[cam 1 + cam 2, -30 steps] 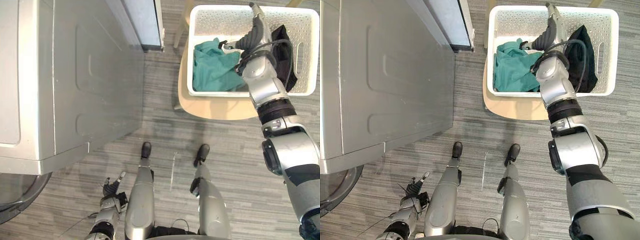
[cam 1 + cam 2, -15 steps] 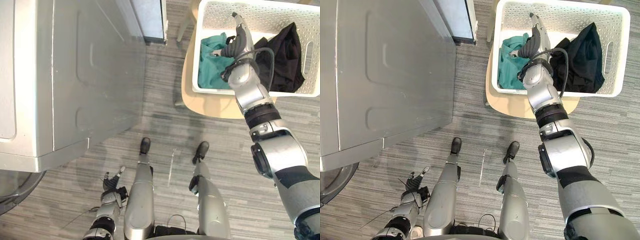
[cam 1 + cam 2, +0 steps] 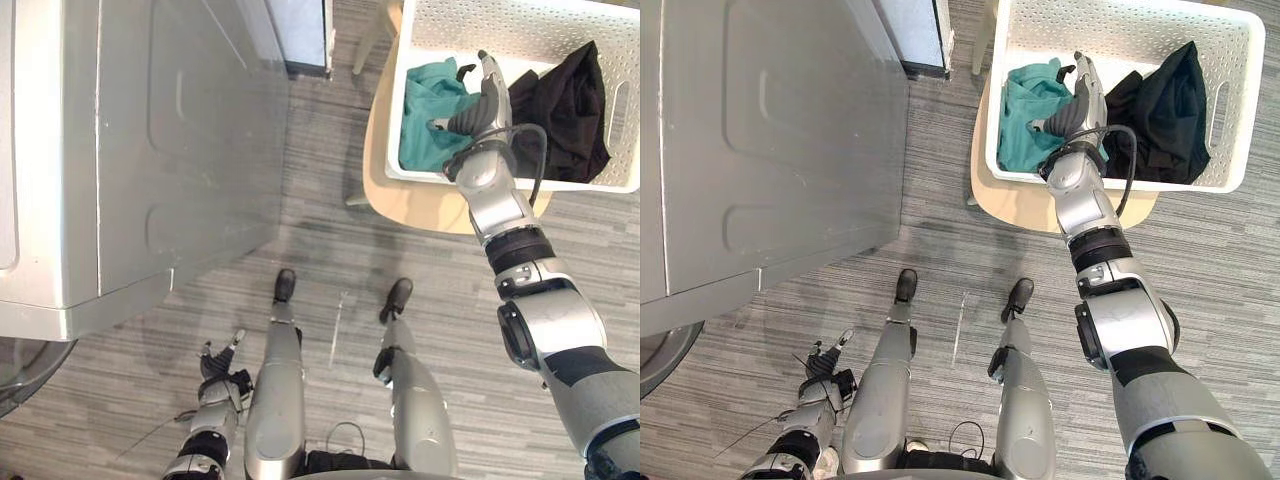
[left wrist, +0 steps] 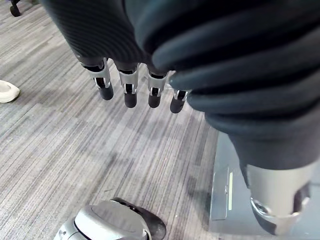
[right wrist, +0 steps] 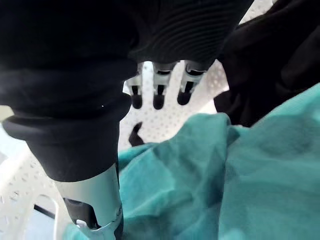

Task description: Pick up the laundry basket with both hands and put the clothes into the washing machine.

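Observation:
A white perforated laundry basket (image 3: 540,25) sits on a round wooden stool (image 3: 420,205) at the upper right. Inside it lie a teal cloth (image 3: 428,115) on the left and a black cloth (image 3: 565,110) on the right. My right hand (image 3: 485,95) reaches into the basket between the two cloths, open, its straight fingers (image 5: 157,95) just above the teal cloth (image 5: 210,175) and holding nothing. The black cloth (image 5: 270,60) lies beside them. My left hand (image 3: 215,365) hangs low at my left side, open, with its fingers (image 4: 130,90) over the carpet.
The grey washing machine (image 3: 120,150) takes up the left side, with its round door (image 3: 25,375) at the lower left. A pale blue panel (image 3: 300,35) stands behind it, next to the stool. Striped grey carpet (image 3: 330,260) lies between machine and stool.
My right hand has drawn back from the basket's far wall toward its near side, over the teal cloth, baring more of the black cloth. The head camera has shifted slightly. The left hand stays low.

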Controlling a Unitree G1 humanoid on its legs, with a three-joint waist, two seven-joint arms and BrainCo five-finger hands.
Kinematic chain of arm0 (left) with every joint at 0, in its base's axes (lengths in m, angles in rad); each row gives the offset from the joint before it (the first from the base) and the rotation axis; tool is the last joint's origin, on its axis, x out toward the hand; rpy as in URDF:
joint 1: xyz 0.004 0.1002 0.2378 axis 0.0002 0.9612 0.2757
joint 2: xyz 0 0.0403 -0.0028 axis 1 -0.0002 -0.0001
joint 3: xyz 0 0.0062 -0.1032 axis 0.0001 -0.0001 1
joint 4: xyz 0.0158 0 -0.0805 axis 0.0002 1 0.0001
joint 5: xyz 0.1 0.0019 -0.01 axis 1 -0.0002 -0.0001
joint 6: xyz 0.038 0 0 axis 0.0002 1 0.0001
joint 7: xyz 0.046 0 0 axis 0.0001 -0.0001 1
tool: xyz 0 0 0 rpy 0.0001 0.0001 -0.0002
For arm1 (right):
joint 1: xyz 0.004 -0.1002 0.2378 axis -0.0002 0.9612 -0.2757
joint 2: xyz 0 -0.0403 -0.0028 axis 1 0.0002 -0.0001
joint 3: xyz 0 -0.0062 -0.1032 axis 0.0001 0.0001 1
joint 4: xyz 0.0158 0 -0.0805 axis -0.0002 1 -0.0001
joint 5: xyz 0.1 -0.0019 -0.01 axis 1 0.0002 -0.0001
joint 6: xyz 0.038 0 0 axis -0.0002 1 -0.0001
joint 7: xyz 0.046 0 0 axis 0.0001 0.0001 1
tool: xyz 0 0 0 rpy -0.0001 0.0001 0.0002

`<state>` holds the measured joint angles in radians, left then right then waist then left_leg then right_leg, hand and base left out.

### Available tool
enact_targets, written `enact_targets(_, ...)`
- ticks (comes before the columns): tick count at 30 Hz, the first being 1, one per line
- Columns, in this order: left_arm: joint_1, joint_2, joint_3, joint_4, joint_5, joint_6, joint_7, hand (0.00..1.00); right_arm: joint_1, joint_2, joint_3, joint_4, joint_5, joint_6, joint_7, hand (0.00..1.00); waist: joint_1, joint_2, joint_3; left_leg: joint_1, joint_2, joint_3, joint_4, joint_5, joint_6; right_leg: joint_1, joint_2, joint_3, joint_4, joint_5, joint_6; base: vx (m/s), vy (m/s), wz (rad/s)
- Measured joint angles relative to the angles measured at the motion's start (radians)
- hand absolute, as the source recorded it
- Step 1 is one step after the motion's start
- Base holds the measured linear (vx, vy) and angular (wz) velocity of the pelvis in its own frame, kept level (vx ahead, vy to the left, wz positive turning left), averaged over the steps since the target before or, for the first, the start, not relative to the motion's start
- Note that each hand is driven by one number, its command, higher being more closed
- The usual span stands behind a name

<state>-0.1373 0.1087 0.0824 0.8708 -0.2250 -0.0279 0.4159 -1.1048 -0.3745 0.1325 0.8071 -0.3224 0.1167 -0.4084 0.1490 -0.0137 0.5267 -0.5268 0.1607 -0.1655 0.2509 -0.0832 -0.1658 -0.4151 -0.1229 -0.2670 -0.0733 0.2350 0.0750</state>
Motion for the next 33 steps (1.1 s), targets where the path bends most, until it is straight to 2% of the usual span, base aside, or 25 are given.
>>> enact_targets(6, 0.0, 0.006, -0.003, -0.002, 0.0, -0.004, -0.001, 0.0, -0.061, -0.05, 0.025, 0.087, -0.002, -0.012, 0.021, 0.0, 0.003, -0.008, 0.003, -0.034, -0.002, -0.023, -0.001, 0.012, -0.003, -0.021, 0.001, -0.014, 0.0, 0.001, 0.002, -0.03, 0.024, 0.1)
enact_targets(11, -0.001, 0.005, -0.012, -0.002, 0.0, -0.018, -0.003, 0.0, -0.089, -0.079, 0.105, 0.204, -0.034, -0.014, 0.064, 0.0, 0.028, -0.01, 0.004, -0.078, -0.002, -0.042, -0.002, 0.025, -0.008, -0.054, 0.003, -0.029, 0.0, 0.001, 0.002, -0.01, 0.028, 0.07)
enact_targets(16, -0.009, 0.004, -0.026, -0.003, 0.0, -0.024, -0.003, 0.0, -0.109, -0.13, 0.122, 0.252, -0.067, -0.025, 0.088, 0.0, 0.042, -0.007, 0.005, -0.115, -0.008, -0.079, 0.011, 0.029, -0.011, -0.063, 0.005, -0.062, -0.001, 0.001, 0.003, -0.01, 0.037, 0.16)
enact_targets(20, -0.029, -0.002, -0.044, -0.006, 0.0, -0.025, -0.003, 0.0, -0.106, -0.161, 0.12, 0.303, -0.086, -0.026, 0.114, 0.0, 0.084, -0.002, 0.008, -0.133, -0.01, -0.095, 0.012, 0.035, -0.015, -0.071, 0.006, -0.069, -0.001, -0.001, 0.005, -0.02, 0.038, 0.11)
enact_targets(21, -0.032, -0.006, -0.044, -0.009, -0.001, -0.025, -0.003, 0.0, -0.104, -0.166, 0.116, 0.31, -0.095, -0.026, 0.121, 1.0, 0.086, 0.0, 0.009, -0.137, -0.011, -0.1, 0.012, 0.037, -0.016, -0.073, 0.006, -0.072, -0.002, -0.002, 0.006, -0.01, 0.029, 0.1)
enact_targets(30, -0.032, -0.011, -0.043, -0.022, -0.002, -0.024, -0.019, 0.0, -0.09, -0.178, 0.059, 0.315, -0.119, -0.028, 0.129, 1.0, 0.091, 0.004, 0.008, -0.138, -0.021, -0.105, 0.012, 0.046, -0.016, -0.07, -0.001, -0.071, -0.001, -0.004, 0.009, -0.02, 0.04, 0.03)
enact_targets(33, -0.032, -0.021, -0.042, -0.04, -0.011, -0.02, -0.022, 0.0, -0.086, -0.181, 0.033, 0.329, -0.109, -0.026, 0.129, 1.0, 0.102, 0.014, 0.008, -0.127, -0.021, -0.101, 0.013, 0.046, -0.016, -0.062, -0.001, -0.066, -0.001, -0.004, 0.008, -0.01, 0.033, -0.03)
